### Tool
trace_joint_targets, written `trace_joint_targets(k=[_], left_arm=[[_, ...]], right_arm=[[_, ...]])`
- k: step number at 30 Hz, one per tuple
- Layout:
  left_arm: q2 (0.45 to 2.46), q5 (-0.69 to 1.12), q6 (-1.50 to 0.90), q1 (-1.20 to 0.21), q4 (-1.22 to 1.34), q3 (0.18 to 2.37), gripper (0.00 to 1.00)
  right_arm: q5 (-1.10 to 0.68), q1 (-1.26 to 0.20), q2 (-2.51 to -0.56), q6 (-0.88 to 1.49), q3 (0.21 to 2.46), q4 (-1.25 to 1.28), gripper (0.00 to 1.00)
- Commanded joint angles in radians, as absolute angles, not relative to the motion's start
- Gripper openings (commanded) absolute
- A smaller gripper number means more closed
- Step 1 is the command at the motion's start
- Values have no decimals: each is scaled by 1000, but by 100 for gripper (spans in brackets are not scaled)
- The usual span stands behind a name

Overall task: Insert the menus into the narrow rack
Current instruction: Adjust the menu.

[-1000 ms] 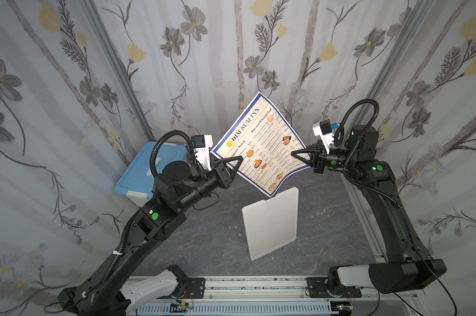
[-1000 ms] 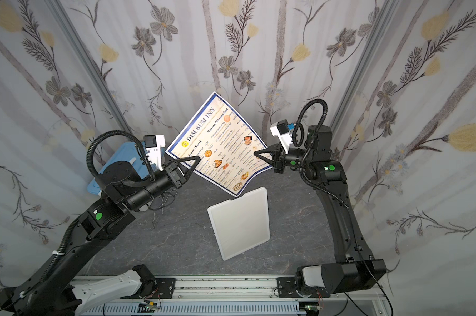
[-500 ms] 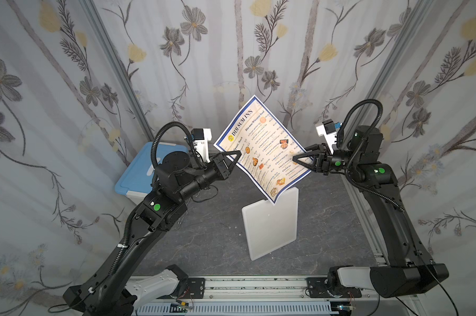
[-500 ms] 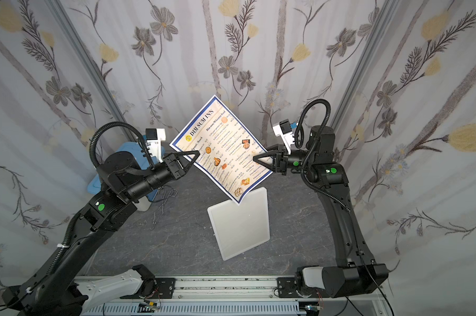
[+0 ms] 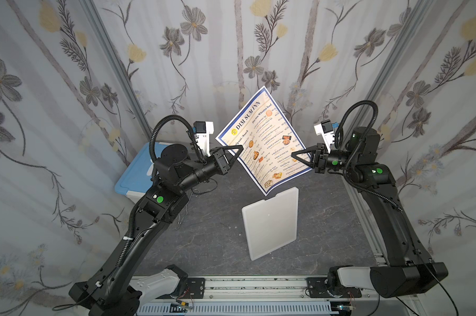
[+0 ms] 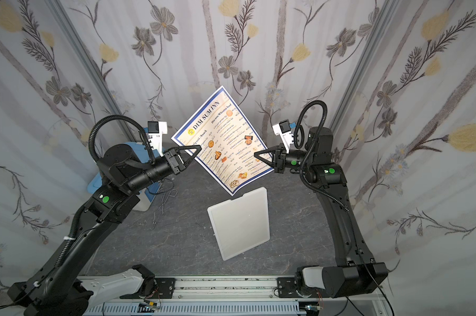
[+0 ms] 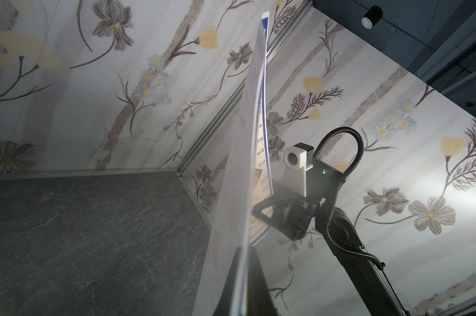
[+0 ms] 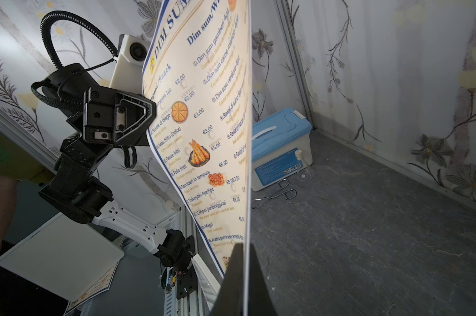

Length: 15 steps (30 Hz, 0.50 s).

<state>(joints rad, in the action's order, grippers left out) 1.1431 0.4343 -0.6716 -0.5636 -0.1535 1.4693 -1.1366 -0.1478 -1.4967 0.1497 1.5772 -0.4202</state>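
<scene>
"So where do we find the menu?"

"Aloft over the table, tipped onto one corner, printed face up toward the top views. We see the left gripper pinching its nine o'clock edge and the right gripper pinching its three o'clock edge, each pair of fingers pressed together on the sheet."

"And the narrow rack?"

"At six o'clock of the sheet, standing on the table, its top edge just under the menu's lowest corner in both top views. We cannot tell whether that corner touches the slot."

"How far along are we?"

"By our reading, the lift is done. Squaring the sheet to the opening and lowering it in remain. A blue-lidded box sits at ten o'clock of the rack, well apart."
</scene>
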Motion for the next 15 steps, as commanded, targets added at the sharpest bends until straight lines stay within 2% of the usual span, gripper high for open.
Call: trace_joint_targets(k=[1, 15], left_arm=[[1154, 481, -602, -559, -101, 1478, 1], [1108, 526, -642, -535, -76, 1374, 1]], right_arm=[[-1115, -148, -1509, 113, 1591, -436, 2], [-1136, -138, -1502, 99, 1589, -448, 2]])
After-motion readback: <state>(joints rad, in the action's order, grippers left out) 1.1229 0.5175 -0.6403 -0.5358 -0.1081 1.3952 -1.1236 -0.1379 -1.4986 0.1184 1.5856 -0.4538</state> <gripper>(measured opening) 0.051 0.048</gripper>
